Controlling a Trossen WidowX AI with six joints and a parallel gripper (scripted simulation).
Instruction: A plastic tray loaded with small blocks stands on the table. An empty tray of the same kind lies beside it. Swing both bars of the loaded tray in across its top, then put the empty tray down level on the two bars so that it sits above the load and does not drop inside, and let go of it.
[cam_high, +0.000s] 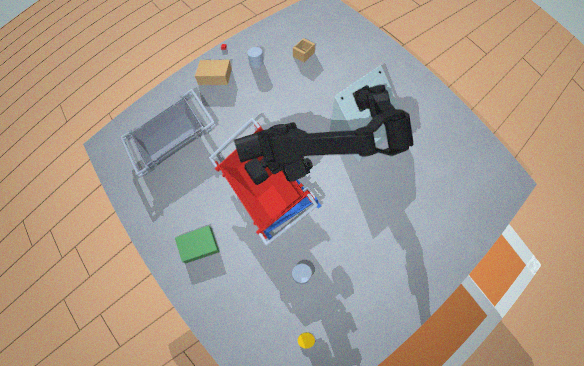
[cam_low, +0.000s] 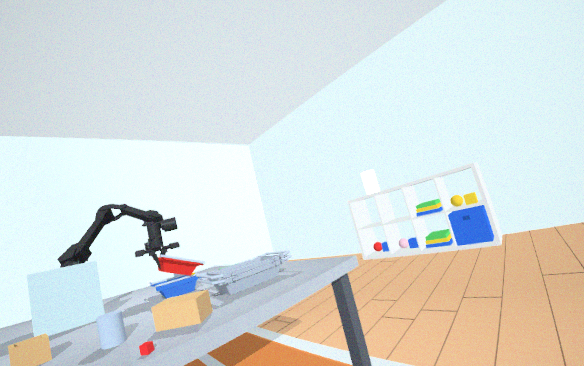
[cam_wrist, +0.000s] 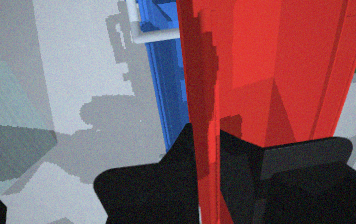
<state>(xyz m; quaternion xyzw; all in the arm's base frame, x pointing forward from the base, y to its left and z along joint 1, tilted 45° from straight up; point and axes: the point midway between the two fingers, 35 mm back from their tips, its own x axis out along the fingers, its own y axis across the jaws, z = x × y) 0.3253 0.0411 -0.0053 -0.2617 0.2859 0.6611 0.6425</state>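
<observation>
A black end effector (cam_high: 276, 171) (cam_low: 157, 253) (cam_wrist: 195, 127), its fingers closed on one side wall of the empty red tray (cam_high: 270, 192) (cam_low: 179, 265) (cam_wrist: 270, 75), holds the tray in the air above the loaded blue tray (cam_high: 292, 216) (cam_low: 177, 286) (cam_wrist: 165, 85) on the grey worktop (cam_high: 370, 280) (cam_low: 320, 275) (cam_wrist: 75, 65). The step in hand looks to be the lowering. It calls for a slow, straight descent with the red floor kept level and its sides in line with the blue ones, so that both bars take the weight together; held by one wall, the tray could dip at its far side, and it seems wise to check that both bars lie inward before letting go. Whether they do, I cannot tell. Around the work stand a green block (cam_high: 198, 244), a yellow disc (cam_high: 306, 340), a clear grey tray (cam_high: 172, 127) (cam_low: 255, 273) and a tan box (cam_high: 213, 72) (cam_low: 182, 311). Beyond the table, wooden boards (cam_high: 45, 250) (cam_low: 450, 300) run to pale walls, where a white shelf unit (cam_low: 486, 205) holds a blue bin (cam_low: 471, 226) at right.
</observation>
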